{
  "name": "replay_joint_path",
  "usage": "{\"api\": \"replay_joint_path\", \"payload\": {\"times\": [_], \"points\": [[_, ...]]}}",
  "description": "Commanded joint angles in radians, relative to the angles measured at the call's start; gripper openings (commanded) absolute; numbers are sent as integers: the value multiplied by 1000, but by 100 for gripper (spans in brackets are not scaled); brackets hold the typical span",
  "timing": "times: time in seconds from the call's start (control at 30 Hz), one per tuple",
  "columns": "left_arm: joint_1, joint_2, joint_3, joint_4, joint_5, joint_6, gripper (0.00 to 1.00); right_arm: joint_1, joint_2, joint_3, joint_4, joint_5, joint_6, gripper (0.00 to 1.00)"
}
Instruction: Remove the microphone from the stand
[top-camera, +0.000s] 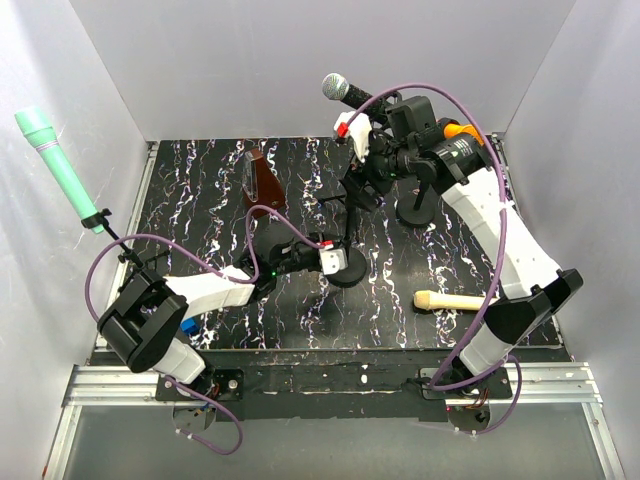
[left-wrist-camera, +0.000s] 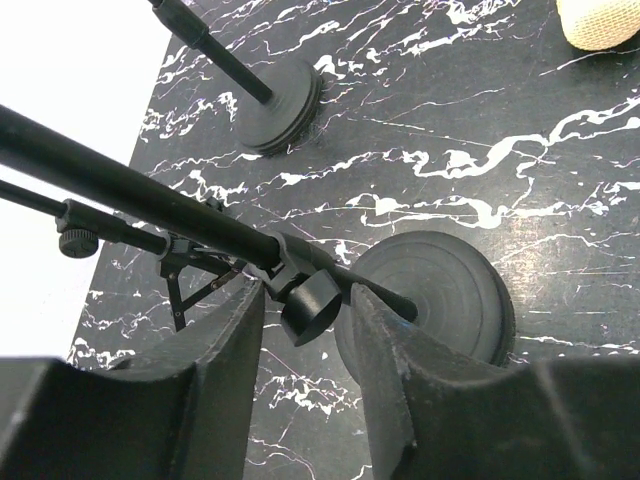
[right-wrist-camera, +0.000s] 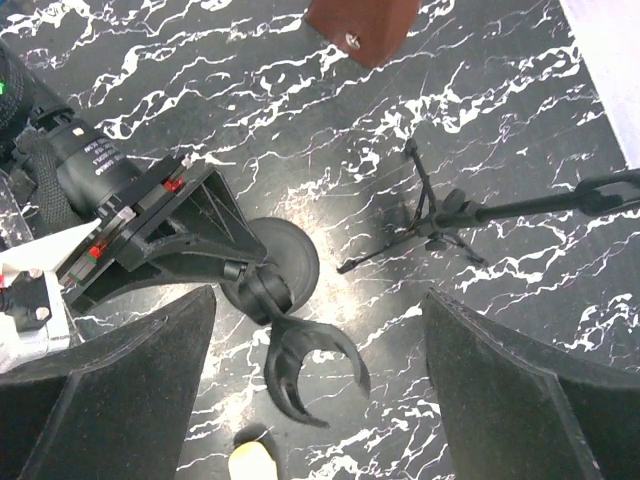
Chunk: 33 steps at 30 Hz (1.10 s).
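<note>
While clamping the stand (left-wrist-camera: 450, 295) at the centre of the desk (top-camera: 200, 190) with left gripper (left-wrist-camera: 310, 302) jaws for steadiness, hangs right gripper (right-wrist-camera: 318, 330) at one o'clock, jaws released, empty. Seems done: beige microphone (top-camera: 450, 299) lying at four o'clock, clip (right-wrist-camera: 305, 375) bare.

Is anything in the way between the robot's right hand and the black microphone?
Nothing visible does. From above, the black microphone pokes out right behind the right gripper, by the back wall. But the gripper's wide-open jaws point down at an empty mic clip, away from the microphone.
</note>
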Motion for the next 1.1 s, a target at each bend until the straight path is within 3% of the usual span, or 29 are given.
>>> {"api": "replay_joint_path", "payload": {"times": [0.0, 0.1, 0.23, 0.47, 0.63, 0.8, 0.97, 1.07], "points": [[-3, 1, 30, -17, 13, 15, 35, -10, -3, -7, -63, 4, 26, 91], [-3, 3, 30, -7, -13, 17, 25, -13, -12, -27, -67, 6, 28, 91], [-5, -2, 28, 2, -33, 0, 0, -13, -9, -33, -81, 21, 28, 91], [0, -26, 36, -4, -114, -127, 0, -19, 14, -4, -145, -8, 67, 91], [67, -28, 85, -98, -114, -398, 0, -19, 11, -7, -164, -14, 72, 91], [179, -11, 134, -210, 11, -724, 0, -19, -4, -27, -159, -34, 77, 87], [190, -43, 119, -239, 117, -744, 0, -19, -6, -36, -129, -59, 89, 82], [198, -17, 143, -283, 191, -787, 0, -19, -24, -57, -87, -77, 94, 88]]}}
